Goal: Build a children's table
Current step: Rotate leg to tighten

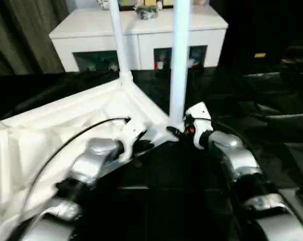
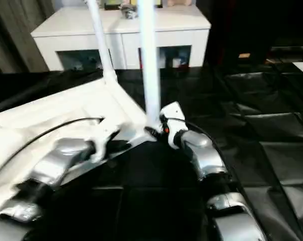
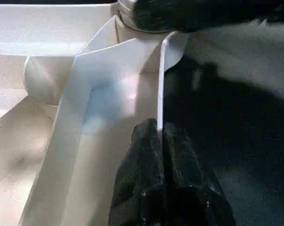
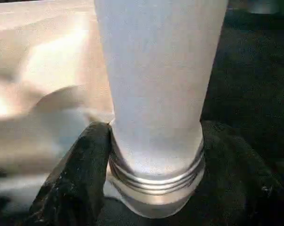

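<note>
The tabletop (image 1: pixel 66 125) is lying upside down on the dark floor covering (image 1: pixel 272 100), its ribbed underside facing up, spreading away to the left of both grippers. A white cabinet (image 1: pixel 141 30) is standing well beyond it. Two legs are already standing upright: the far leg (image 1: pixel 119 40) at the corner beyond the grippers, and the near leg (image 1: pixel 180 60) rising right between them, at the corner closest to the robot.

The step in hand appears to be seating that near leg in its corner socket. The right wrist view is showing the leg's threaded base (image 4: pixel 156 181) still exposed above the socket, so it is probably not fully home. The next move likely calls for turning or pressing the leg down while the tabletop is being kept from shifting.

Both silver forearms are reaching forward and converging on the near corner. The right gripper (image 4: pixel 156 155) is holding its black fingers (image 4: pixel 76 174) closed around the base of the near leg, one on each side, touching it. The left gripper (image 3: pixel 161 141) is pinching the thin edge wall (image 3: pixel 161 84) of the tabletop just beside that corner, its fingers clamped together on the rim.
</note>
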